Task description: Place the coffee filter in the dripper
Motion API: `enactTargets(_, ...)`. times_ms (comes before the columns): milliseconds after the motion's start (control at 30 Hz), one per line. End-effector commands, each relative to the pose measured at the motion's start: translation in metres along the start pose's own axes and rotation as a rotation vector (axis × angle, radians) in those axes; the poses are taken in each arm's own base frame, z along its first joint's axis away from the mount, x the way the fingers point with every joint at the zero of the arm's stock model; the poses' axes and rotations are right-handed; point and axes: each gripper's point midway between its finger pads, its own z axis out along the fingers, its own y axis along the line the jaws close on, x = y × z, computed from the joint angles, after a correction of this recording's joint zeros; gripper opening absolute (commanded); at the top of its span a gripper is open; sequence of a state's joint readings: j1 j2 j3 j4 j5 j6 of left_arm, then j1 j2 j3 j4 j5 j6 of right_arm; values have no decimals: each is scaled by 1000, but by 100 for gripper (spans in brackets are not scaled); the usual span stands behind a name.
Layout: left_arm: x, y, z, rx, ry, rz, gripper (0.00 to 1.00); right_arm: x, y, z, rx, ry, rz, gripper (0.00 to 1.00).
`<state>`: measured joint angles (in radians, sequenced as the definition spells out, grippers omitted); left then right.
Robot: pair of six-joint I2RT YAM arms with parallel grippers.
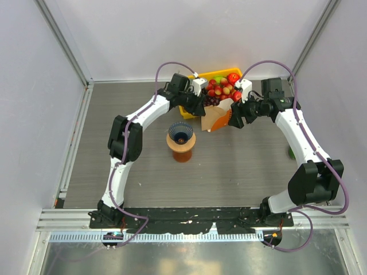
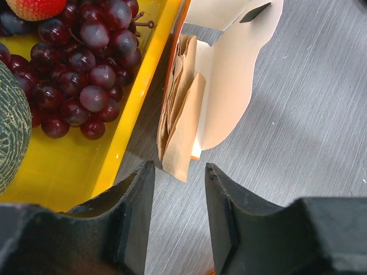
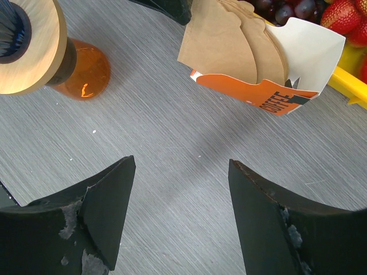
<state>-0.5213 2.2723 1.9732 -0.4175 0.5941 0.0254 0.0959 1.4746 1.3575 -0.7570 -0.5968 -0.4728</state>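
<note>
Coffee filter (image 3: 229,48) stack is sitting in one carton (image 3: 269,97), top edges poking out, count unclear, just beside one yellow tray (image 2: 137,97). One dripper (image 1: 180,133) is resting on orange stand (image 1: 182,152), bare table (image 1: 241,166) between. Left gripper (image 2: 179,172) is gaping narrowly, right gripper (image 3: 182,163) wide, both empty

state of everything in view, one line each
coffee filter: stacked in the carton, not gripped
carton: open, filters sticking out
dripper: seated on the stand, no filter inside
orange stand: upright on the table
yellow tray: holding fruit
left gripper: jaws open, empty, just short of the filters
right gripper: jaws open, empty
</note>
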Motion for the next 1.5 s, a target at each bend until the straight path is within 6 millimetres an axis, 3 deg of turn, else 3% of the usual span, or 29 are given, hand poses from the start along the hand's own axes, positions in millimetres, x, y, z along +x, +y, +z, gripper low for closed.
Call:
enactTargets(0, -19, 1, -3, -2, -46, 20, 41, -17, 1, -12, 15, -51, -46, 72)
enactTargets(400, -21, -7, -4, 32, -60, 22, 0, -14, 1, -11, 16, -47, -43, 72)
enactTargets(700, -27, -13, -27, -5, -84, 114, 0, -14, 1, -9, 7, -45, -49, 72)
enactTargets(1200, -35, -19, -43, -12, -114, 252, 0, -20, -5, -1, -1, -60, -67, 72)
enactTargets(1467, -40, -24, -56, -27, -134, 337, 0, -43, -18, 7, -4, -112, -147, 87)
